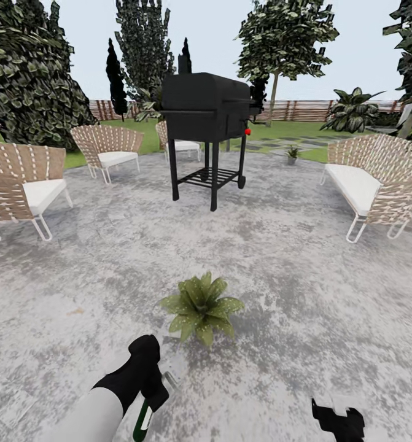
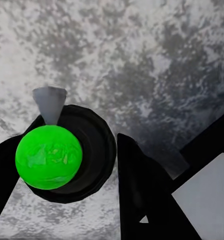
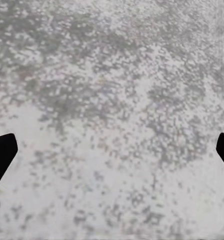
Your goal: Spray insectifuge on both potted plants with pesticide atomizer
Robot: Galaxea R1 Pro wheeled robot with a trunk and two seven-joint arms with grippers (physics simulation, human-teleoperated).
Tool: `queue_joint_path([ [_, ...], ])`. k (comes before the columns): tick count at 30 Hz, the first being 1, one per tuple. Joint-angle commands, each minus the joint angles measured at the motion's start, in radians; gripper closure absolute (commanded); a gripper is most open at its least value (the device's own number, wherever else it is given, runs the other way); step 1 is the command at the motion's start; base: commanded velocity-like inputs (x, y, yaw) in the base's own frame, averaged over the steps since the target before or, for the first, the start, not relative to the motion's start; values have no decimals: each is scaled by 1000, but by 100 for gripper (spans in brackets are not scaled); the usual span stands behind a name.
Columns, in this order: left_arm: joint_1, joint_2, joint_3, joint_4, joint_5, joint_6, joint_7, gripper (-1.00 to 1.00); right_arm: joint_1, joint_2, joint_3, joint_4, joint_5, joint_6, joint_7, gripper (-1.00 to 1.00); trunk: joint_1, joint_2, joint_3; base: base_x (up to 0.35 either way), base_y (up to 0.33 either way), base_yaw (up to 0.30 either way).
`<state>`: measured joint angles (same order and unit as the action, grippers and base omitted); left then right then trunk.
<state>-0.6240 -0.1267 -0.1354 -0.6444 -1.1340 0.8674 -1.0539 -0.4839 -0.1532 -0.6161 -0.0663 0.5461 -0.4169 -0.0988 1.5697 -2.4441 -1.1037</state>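
One potted plant (image 1: 201,307), a low rosette of speckled green leaves, sits on the grey stone patio just ahead of me. A second small potted plant (image 1: 291,154) stands far off at the patio's edge by the lawn. My left gripper (image 1: 156,393) is near and left of the first plant, shut on the pesticide atomizer (image 1: 142,423), a dark green bottle with a white band. The left wrist view shows the atomizer's bright green top (image 2: 48,157) and grey nozzle (image 2: 50,103) between the black fingers (image 2: 142,195). My right gripper (image 1: 338,422) hangs open at the lower right, its fingertips (image 3: 2,155) wide apart over bare stone.
A black grill (image 1: 207,129) stands mid-patio beyond the plant. Wicker chairs (image 1: 23,187) line the left, and a wicker sofa (image 1: 377,181) stands on the right. Dark trees and a slatted fence (image 1: 304,110) close off the back.
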Motion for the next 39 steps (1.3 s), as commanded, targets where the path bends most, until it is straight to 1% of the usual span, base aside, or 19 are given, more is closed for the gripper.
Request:
queue_joint_path([
  [1, 0, 0, -1, -1, -9, 4, -9, 100, -1, 0, -5, 2, 11, -3, -6, -100, 0, 0, -1, -339, 0, 0],
  [7, 0, -1, -1, -2, -9, 4, -9, 100, -1, 0, -5, 2, 11, -3, -6, -100, 0, 0, -1, -326, 0, 0],
  [12, 0, 3, 1, -2, -8, -14, -9, 100, -1, -3, -5, 2, 11, -3, -7, -100, 0, 0, -1, -17, 0, 0],
  [15, 0, 7, 7, -6, 2, -105, -9, 100, -1, -6, -5, 0, 11, -2, -4, -100, 0, 0, -1, 0, 0, 0],
  [17, -1, 10, 44, -19, 56, -160, -9, 100, -2, -8, 5, -7, 17, -1, 5, -100, 0, 0, -1, 0, 0, 0],
  [19, -3, 15, 69, -25, 101, -272, -10, 100, -2, -8, 93, -76, 72, -1, 45, -100, 0, 0, -1, 0, 0, 0],
  [20, -3, 17, 75, -26, 110, -327, -13, 100, -2, -7, 134, -127, 94, -1, 73, -100, 0, 0, -1, 0, 0, 0],
  [21, -3, 20, 78, -25, 114, -372, -15, 100, -2, -5, 158, -173, 105, -1, 107, -100, 0, 0, -1, 0, 0, 0],
  [23, -3, 29, 81, -21, 120, -444, -21, 100, -2, -4, 179, -255, 117, 1, 256, -100, 0, 0, -1, 0, 0, 0],
  [24, -3, 30, 80, -19, 120, -466, -22, 100, -2, -4, 182, -289, 120, 3, 343, -100, 0, 0, -1, 0, 0, 0],
  [25, -6, 31, 80, -18, 117, -500, -24, 100, -5, -5, 189, -341, 124, 6, 500, -100, 0, 0, -1, 0, 0, 0],
  [26, -7, 31, 78, -16, 112, -522, -26, 100, -15, -8, 203, -378, 125, 8, 610, -100, 0, 0, -1, 0, 0, 0],
  [27, -9, 33, 72, -13, 108, -563, -35, 100, -28, -9, 271, -433, 127, 14, 772, -100, 0, 0, -1, 0, 0, 0],
  [28, -11, 33, 71, -12, 106, -574, -51, 100, -29, -9, 318, -449, 126, 36, 815, -100, 0, 0, -1, 0, 0, 0],
  [29, -14, 33, 70, -13, 100, -582, -94, 100, -35, -8, 395, -485, 123, 95, 867, -100, 0, 0, -1, 0, 0, 0],
  [31, -17, 36, 67, -14, 99, -597, -106, 100, -39, -1, 420, -498, 122, 110, 905, -100, 0, 0, -1, 0, 0, 0],
  [36, -15, 36, 63, -12, 99, -640, -109, 100, -52, 11, 424, -497, 122, 112, 954, -100, 0, 0, -1, 0, 0, 0],
  [38, -15, 38, 25, -12, 99, -646, -109, 100, -54, 32, 429, -497, 122, 112, 955, -100, 0, 0, -1, 0, 0, 0],
  [39, -16, 40, -12, -11, 100, -650, -108, 100, -56, 46, 450, -497, 123, 112, 956, -100, 0, 0, -1, 0, 0, 0],
])
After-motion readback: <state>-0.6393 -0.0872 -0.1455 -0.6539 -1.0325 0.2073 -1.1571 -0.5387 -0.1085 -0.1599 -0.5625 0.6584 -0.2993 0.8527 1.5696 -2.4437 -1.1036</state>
